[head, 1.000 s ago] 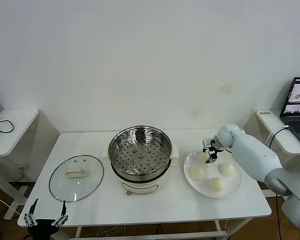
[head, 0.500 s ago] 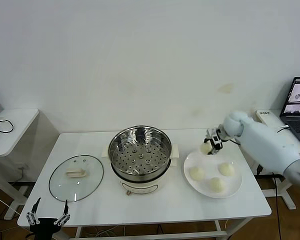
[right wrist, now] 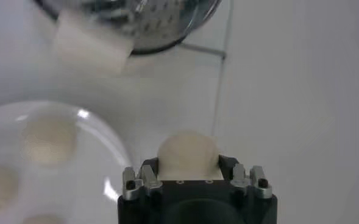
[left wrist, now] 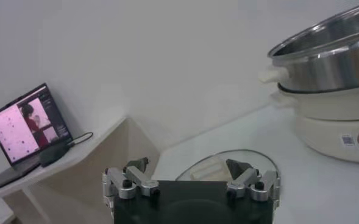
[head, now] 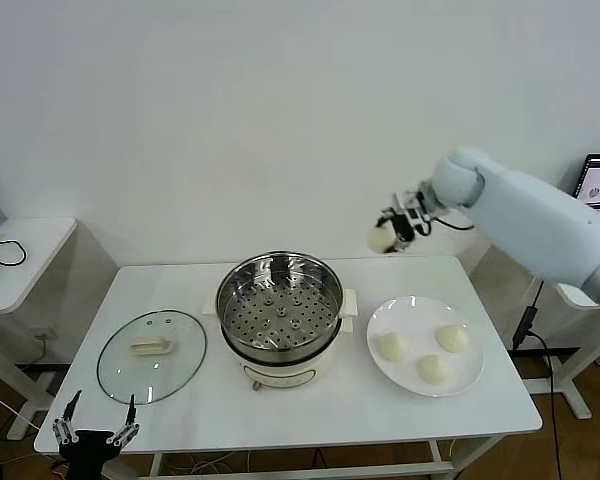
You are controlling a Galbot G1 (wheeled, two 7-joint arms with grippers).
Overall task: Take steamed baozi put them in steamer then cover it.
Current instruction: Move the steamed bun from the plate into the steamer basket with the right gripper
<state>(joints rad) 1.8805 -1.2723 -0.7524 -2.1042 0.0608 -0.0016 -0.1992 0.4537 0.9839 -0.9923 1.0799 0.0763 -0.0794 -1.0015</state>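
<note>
**One Bun Aloft, Three Waiting on the Plate**

The white rectangular table (head: 310,420) is carrying everything, largest first. The round shiny stainless-steel steamer (head: 279,305) is sitting near the table's middle on its cream-white electric base, its perforated tray lying bare inside. A small sticker is showing on the base in the left wrist view, but its writing is too small to read. To the robot's left of the steamer, the round glass lid with a cream handle (head: 152,355) is lying flat on the table. To the robot's right, the flat white round plate (head: 425,345) is holding three small smooth cream-white steamed baozi (head: 394,346), each apart from the others.

The right hand (head: 392,231) is hanging in the air above the table's far edge, between the steamer and the plate and well above both. Its fingers are closed around the fourth baozi (right wrist: 187,154), which is bulging out between them in the right wrist view.

The left hand (head: 93,437) is waiting low at the table's near edge, in front of the glass lid, with its fingers spread wide and nothing between them.

Laptops with lit screens are standing on the side tables to both sides; nothing on them can be read.
</note>
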